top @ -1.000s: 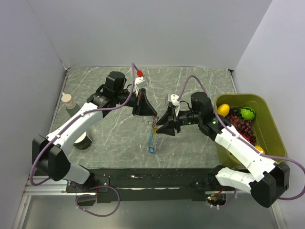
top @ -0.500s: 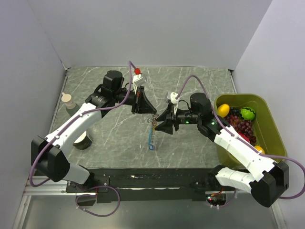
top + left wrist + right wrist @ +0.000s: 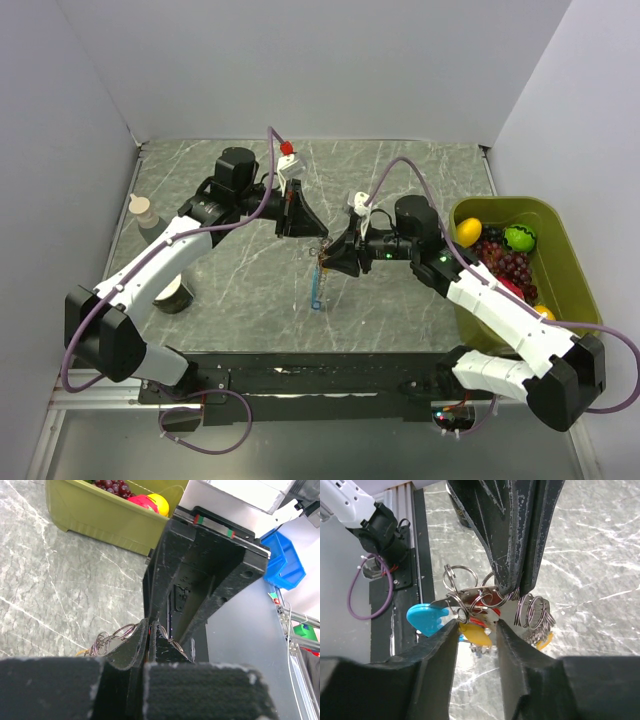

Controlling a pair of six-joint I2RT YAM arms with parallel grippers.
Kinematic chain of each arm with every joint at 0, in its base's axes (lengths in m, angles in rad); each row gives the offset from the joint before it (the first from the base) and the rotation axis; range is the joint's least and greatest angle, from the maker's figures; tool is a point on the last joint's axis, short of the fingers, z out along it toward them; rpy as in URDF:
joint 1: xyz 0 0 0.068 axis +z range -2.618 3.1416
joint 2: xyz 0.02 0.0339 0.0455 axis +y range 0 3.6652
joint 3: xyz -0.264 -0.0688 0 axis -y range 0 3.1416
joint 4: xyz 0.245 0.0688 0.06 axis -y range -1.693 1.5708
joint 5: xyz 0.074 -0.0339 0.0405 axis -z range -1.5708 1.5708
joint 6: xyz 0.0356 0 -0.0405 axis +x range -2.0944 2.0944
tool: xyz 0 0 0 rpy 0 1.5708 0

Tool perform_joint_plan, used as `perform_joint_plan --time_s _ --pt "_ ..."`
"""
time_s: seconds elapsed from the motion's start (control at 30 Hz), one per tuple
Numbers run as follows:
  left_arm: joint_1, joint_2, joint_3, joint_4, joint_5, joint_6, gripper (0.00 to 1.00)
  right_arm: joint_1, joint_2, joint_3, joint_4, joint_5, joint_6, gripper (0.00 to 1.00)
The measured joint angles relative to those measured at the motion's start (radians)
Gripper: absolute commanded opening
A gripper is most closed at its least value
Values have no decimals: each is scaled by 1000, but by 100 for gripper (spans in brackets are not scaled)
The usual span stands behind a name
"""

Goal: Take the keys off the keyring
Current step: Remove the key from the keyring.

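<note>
yellow key (image 3: 475, 636) sits between the part-open jaws of the right gripper (image 3: 477, 627), honestly can't tell if it's pinched or just framed. right behind it the light-blue key (image 3: 427, 619) and a red key (image 3: 480, 622) hang off the keyring (image 3: 470, 597), a bunch of silvery loops clamped tight in the tips of the left gripper (image 3: 514, 587), up above the marble table (image 3: 600, 545).

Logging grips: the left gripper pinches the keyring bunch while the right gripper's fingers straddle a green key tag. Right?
Not quite: the right wrist view shows a yellow key tag, not a green one, between the fingers of the right gripper. The left gripper does pinch the keyring bunch.
</note>
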Motion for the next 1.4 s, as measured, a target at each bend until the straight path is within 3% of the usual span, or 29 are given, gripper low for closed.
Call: perform_joint_plan --time_s 0.23,0.5,0.57,0.7,1.2,1.4 --pt "3 0 0 3 -3 0 1 5 1 0 5 13 10 1" --pt "8 0 -16 24 -17 0 1 11 -6 0 6 19 6 0" --pt "8 0 -21 24 -17 -1 1 11 -10 0 6 19 5 15" --pt "10 0 -26 23 -16 -2 1 11 -13 0 6 21 2 27" --pt "11 0 -32 36 -17 -15 1 11 -13 0 6 -9 1 42" --pt "14 0 -34 45 -37 -39 1 11 -13 0 6 -35 0 43"
